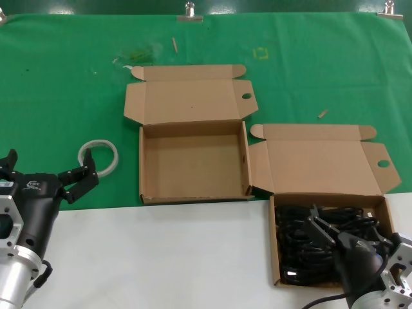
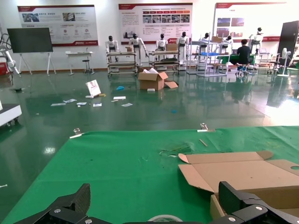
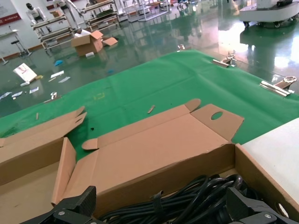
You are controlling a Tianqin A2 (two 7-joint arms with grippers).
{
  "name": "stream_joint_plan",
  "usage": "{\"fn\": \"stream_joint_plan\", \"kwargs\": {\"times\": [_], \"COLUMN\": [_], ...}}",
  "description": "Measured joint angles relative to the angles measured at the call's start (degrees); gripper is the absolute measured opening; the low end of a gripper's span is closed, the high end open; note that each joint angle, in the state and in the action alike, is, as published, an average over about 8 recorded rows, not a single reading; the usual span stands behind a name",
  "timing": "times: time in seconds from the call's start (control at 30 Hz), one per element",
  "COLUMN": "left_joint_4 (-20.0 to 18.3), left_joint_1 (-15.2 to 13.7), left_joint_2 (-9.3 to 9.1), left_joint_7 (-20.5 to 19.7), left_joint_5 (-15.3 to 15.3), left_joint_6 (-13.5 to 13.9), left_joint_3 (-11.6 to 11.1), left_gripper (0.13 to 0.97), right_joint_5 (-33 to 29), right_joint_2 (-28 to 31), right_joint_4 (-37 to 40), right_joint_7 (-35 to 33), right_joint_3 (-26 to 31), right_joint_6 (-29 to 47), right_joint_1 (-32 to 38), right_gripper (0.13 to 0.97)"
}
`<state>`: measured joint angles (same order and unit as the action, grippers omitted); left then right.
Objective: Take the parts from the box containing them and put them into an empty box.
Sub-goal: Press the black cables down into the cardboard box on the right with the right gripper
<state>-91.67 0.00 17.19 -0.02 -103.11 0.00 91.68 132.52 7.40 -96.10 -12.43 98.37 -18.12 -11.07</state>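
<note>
Right gripper (image 1: 322, 225) fingers spread wide over black cables (image 3: 187, 200).

We find no legible text on either cardboard box (image 1: 193, 161) or on the green cloth (image 1: 64, 84). The left gripper (image 1: 45, 177) carries a small white mark on its black housing, unreadable. Wall posters (image 2: 154, 21) behind the cloth show lettering too small to read.

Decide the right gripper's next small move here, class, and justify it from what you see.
Probably lower the right gripper and close on the black cables. It hangs open just above them in the full box, nothing held yet, while the empty box waits on the left.
</note>
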Motion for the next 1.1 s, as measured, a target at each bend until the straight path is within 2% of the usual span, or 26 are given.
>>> {"fn": "stream_joint_plan", "kwargs": {"times": [0.53, 1.1], "left_joint_4": [0.0, 0.0], "left_joint_1": [0.0, 0.0], "left_joint_2": [0.00, 0.00], "left_joint_7": [0.0, 0.0], "left_joint_5": [0.0, 0.0], "left_joint_6": [0.0, 0.0], "left_joint_3": [0.0, 0.0], "left_gripper": [0.966, 0.966], "right_joint_5": [-1.2, -3.4], "right_joint_2": [0.0, 0.0], "right_joint_4": [-2.0, 3.6], "right_joint_7": [1.9, 4.9], "right_joint_3": [0.3, -2.8], "right_joint_6": [-1.7, -0.8], "right_joint_1": [-2.9, -1.4], "right_gripper": [0.966, 0.962]}}
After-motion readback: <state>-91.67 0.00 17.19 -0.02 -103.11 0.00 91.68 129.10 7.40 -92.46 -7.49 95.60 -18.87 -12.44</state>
